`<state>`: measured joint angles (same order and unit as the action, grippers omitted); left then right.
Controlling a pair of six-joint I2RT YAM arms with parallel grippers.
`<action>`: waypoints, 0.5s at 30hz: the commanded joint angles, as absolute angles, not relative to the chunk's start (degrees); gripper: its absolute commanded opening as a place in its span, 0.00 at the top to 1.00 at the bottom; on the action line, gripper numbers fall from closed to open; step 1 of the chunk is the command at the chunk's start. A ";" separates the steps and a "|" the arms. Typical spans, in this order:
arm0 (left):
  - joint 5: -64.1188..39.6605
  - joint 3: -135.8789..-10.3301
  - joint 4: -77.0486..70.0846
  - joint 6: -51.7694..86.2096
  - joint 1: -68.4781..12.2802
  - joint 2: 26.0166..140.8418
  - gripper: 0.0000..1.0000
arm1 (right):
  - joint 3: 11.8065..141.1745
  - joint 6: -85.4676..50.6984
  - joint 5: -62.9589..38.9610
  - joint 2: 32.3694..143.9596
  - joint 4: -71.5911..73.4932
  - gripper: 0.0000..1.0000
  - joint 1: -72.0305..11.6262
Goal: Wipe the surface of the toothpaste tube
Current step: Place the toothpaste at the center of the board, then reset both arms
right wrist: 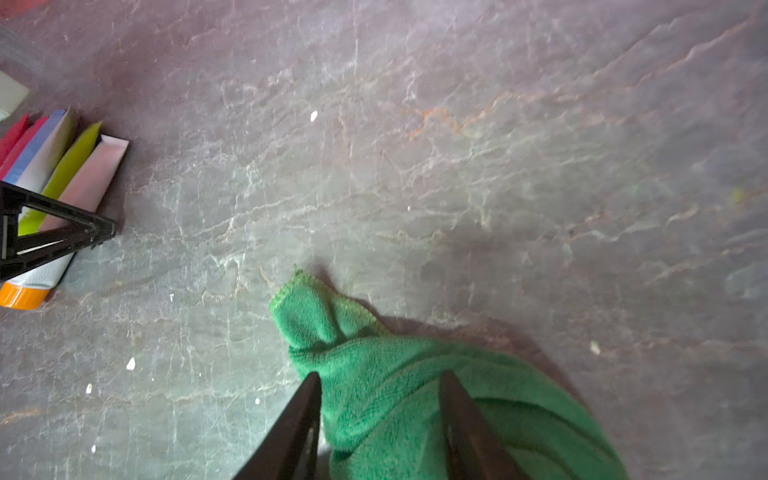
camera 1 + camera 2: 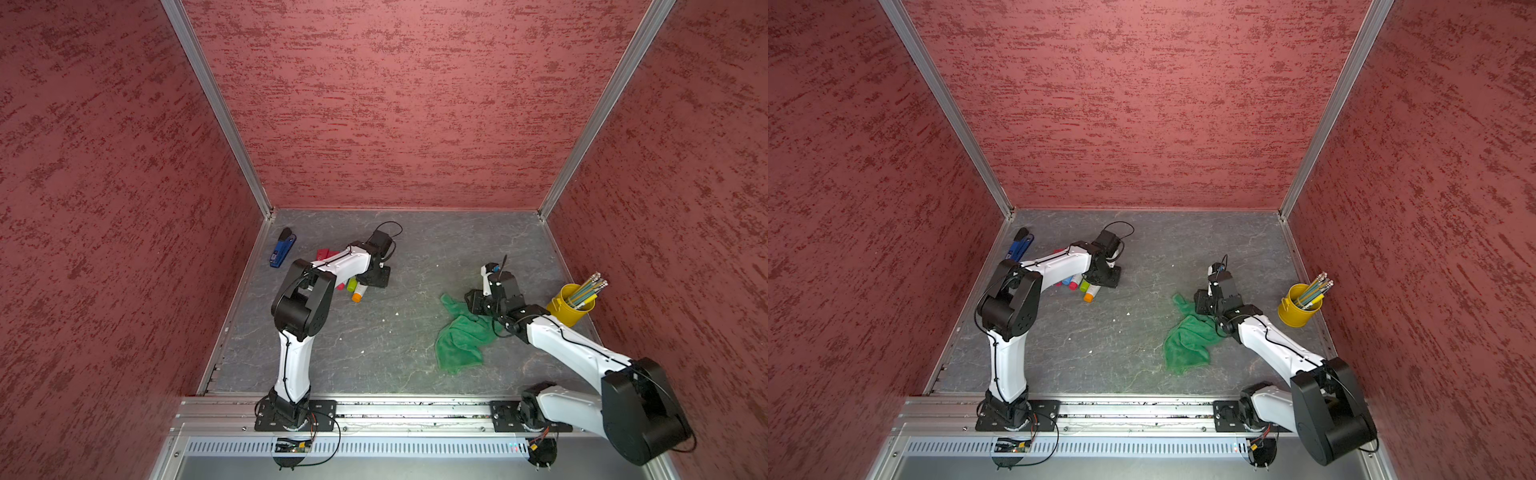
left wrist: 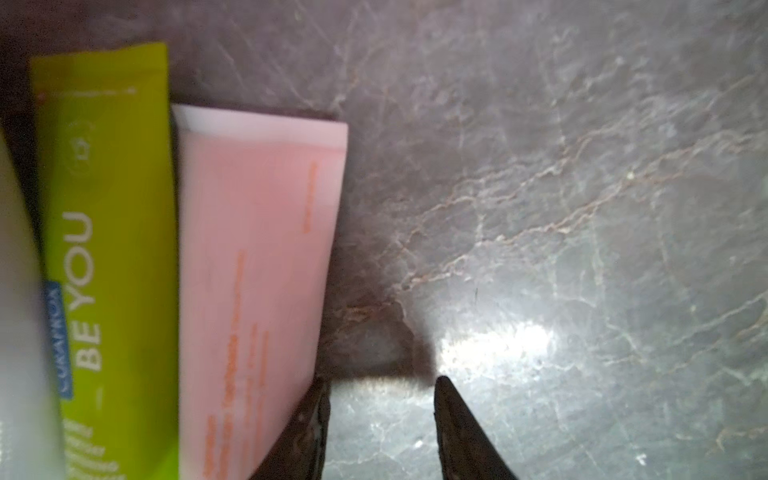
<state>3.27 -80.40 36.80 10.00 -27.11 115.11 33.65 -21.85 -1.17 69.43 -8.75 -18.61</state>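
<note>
— Where do we find the pink toothpaste tube [image 3: 257,249]?
— Flat on the tabletop [image 3: 582,208], left of centre, just right of the green tube [image 3: 108,208]. Its long axis runs near-to-far, with the orange cap [image 2: 357,296] pointing near.
— And our tools?
— The left tool [image 3: 382,379] is partly open and empty, just beside the tube. The right tool [image 1: 381,373] hovers over the green cloth [image 1: 415,365]; it is not gripping it.

In both top views the light is soft and even, tinted pink by the red walls [image 2: 374,104]. The wide lens splays the frame rails [image 2: 218,108] outward. The left wrist view is dim and soft. The pink tube [image 3: 257,249] at 9 o'clock is blurred, its print unreadable. White glare marks the tabletop [image 3: 582,249] at 5 o'clock, with dark shadow beside it. The right wrist view is sharpest on the green cloth [image 1: 374,374] and smears toward the edges.
</note>
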 commanded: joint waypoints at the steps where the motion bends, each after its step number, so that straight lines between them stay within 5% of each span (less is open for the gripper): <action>1: 9.11 -75.13 26.75 8.58 -28.13 105.06 0.49 | 37.52 -20.84 0.70 69.43 -4.10 0.45 -16.50; 7: 17.99 -63.43 15.11 5.39 -28.50 87.19 0.45 | 40.37 -19.71 1.55 70.15 1.80 0.33 -10.76; 11: 17.50 -53.62 8.45 5.00 -23.93 75.79 0.37 | 38.83 -17.59 6.29 70.48 10.20 0.04 -8.00; 15: 16.11 -44.15 1.60 4.69 -17.95 67.88 0.27 | 36.83 -16.07 12.68 72.61 19.03 0.01 -6.81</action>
<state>15.70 -49.01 7.75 5.67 -20.71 69.97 38.15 -18.28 6.04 71.02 9.65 -7.60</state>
